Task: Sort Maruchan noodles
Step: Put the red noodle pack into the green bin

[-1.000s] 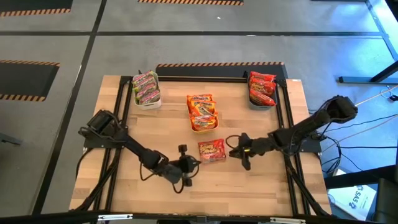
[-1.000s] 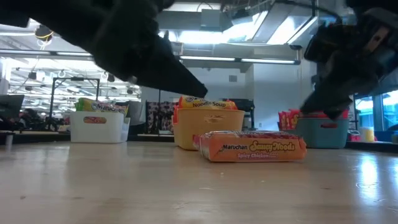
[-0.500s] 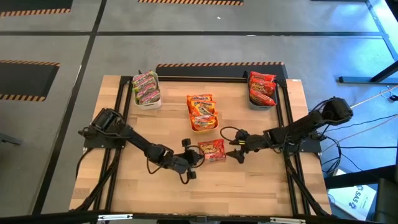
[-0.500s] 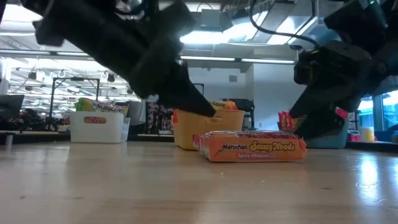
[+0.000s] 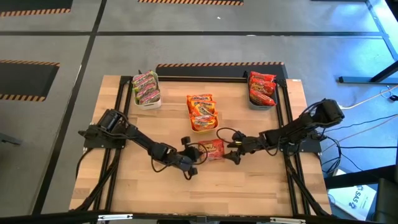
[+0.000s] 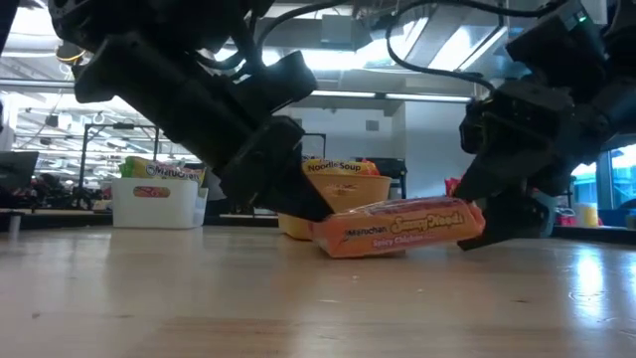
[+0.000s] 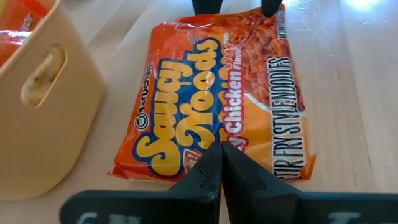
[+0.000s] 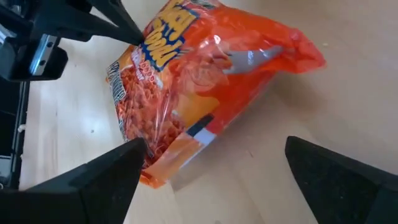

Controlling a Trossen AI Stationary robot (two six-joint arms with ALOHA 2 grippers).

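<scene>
At the table's middle, just near of the yellow bin (image 5: 203,121), the orange noodle packet (image 5: 212,149) lies between both arms, the left gripper (image 5: 194,157) pressing closed fingertips against its left end, the right gripper (image 5: 231,149) spread wide around its tilted right end, nothing clamped.

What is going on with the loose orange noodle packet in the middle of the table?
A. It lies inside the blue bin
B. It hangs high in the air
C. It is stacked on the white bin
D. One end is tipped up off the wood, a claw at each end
D: the orange packet sits slanted on the table, with the shut left claw at one end and the open right claw at the other.
</scene>
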